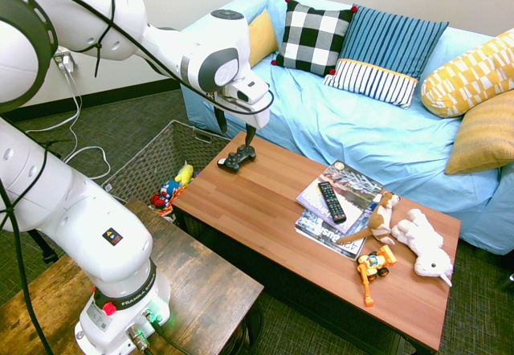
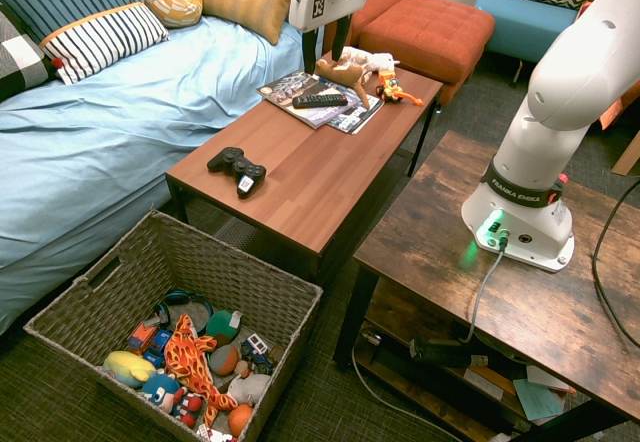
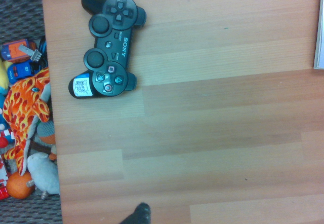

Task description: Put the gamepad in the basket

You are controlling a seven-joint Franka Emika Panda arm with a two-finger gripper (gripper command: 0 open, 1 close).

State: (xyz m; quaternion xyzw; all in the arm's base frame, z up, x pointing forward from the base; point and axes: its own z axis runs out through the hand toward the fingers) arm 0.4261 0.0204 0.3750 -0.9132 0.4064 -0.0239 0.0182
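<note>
Jaws of the gripper point(image 2: 326, 50) are set wide, with nothing held, above the table point(image 1: 265, 210). The gamepad point(image 2: 238, 170) is found resting on the tabletop near the basket point(image 2: 296, 284). Approach appears in hand; alignment over the gamepad, then lowering, is required.

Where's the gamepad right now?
The gamepad lies on the wooden coffee table; in the second exterior view it's near the table's left end, beside the woven basket, with the gripper open above the table.

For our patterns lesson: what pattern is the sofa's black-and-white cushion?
Checked, seen best in the first exterior view.
</note>
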